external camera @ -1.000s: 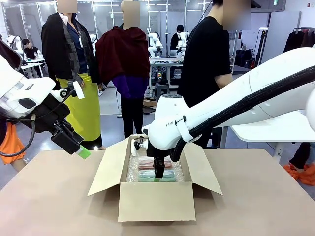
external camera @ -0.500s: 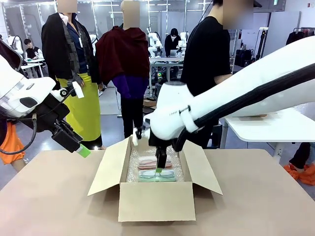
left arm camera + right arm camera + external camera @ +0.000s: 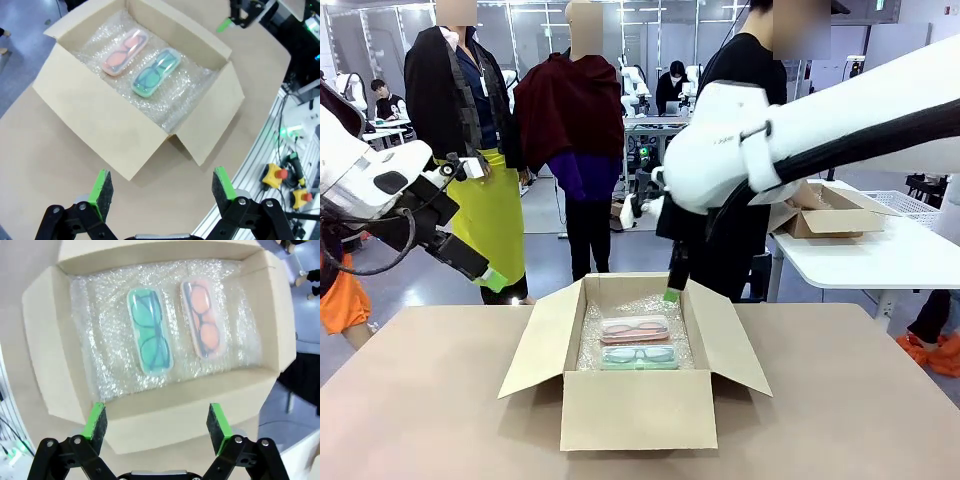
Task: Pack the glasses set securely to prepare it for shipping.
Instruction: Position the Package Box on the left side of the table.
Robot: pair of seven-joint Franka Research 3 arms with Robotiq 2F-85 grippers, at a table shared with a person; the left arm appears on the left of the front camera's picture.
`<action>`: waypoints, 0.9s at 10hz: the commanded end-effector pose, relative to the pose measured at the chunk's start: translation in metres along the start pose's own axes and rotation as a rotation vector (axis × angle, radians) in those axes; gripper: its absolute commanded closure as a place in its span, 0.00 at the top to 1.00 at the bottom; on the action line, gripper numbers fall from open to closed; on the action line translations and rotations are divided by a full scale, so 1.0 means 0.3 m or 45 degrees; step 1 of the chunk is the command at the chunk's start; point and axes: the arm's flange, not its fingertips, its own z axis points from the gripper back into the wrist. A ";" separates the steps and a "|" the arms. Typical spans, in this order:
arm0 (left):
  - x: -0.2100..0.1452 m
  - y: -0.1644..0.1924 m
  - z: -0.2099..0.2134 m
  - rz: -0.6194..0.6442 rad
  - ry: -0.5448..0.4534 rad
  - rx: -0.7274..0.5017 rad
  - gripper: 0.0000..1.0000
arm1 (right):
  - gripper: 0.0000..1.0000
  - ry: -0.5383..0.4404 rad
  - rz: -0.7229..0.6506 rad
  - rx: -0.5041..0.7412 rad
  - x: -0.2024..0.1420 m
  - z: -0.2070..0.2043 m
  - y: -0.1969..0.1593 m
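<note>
box: brown carton (image 3: 638,410), flaps open, middle of desk (image 3: 410,400)
lining: bubble wrap (image 3: 97,330) covers box floor
pink case (image 3: 634,327): flat on wrap, far half of box
mint green case (image 3: 638,355): flat on wrap, near half, parallel to pink, slim gap between
left fingers (image 3: 103,187): spread wide, empty, in air left of box's left flap
right fingers (image 3: 217,422): spread wide, empty, above box's far-right rim
person: standing beyond desk's far edge
</note>
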 end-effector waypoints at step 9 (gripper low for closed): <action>-0.031 0.238 0.029 0.282 -0.205 -0.200 1.00 | 1.00 -0.532 -0.792 -0.082 -0.898 0.468 0.350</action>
